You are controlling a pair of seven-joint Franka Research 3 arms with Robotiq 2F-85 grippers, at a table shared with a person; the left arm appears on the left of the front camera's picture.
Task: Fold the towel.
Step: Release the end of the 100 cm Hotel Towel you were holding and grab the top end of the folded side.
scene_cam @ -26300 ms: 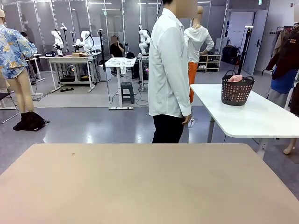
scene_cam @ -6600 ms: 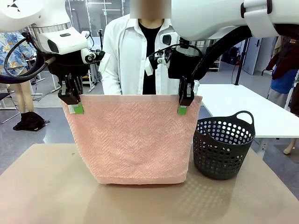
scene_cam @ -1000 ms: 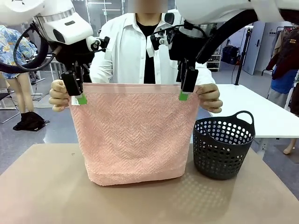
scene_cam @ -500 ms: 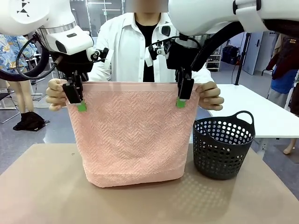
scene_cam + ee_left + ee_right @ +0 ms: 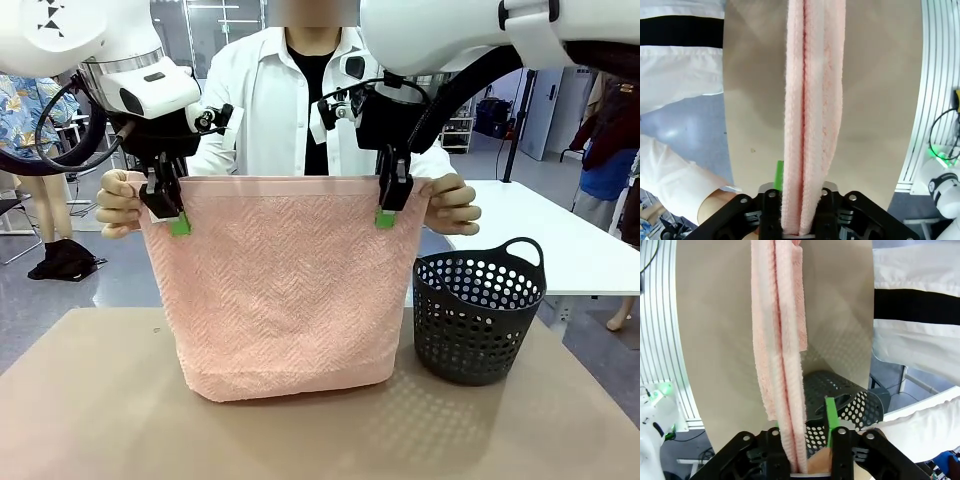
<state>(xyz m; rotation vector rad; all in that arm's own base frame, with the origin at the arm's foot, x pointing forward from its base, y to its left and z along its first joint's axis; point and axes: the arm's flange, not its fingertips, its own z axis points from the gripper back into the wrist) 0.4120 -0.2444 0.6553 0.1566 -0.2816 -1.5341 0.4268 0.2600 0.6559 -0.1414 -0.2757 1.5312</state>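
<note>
The salmon-pink towel [image 5: 285, 290] hangs doubled over the table, its folded lower edge close to the top. My left gripper [image 5: 172, 212] is shut on the upper edge near the picture-left corner. My right gripper [image 5: 387, 203] is shut on it near the other corner. A person behind holds both top corners, one hand [image 5: 118, 203] outside the left gripper and the other hand [image 5: 452, 205] outside the right. In the left wrist view the towel [image 5: 812, 100] runs down from between the left gripper [image 5: 802, 190]. In the right wrist view the towel [image 5: 782, 340] hangs from the right gripper [image 5: 802, 425].
A dark perforated basket [image 5: 478, 320] stands on the tan table [image 5: 100, 400] just right of the towel, and it appears under the right gripper as the basket [image 5: 845, 400]. A white table [image 5: 570, 250] stands behind at the right. The person stands close to the far edge.
Over the last second both grippers dropped slightly onto the towel's top edge and closed on it. The person's hands stayed at the corners. The towel stayed at about the same height.
</note>
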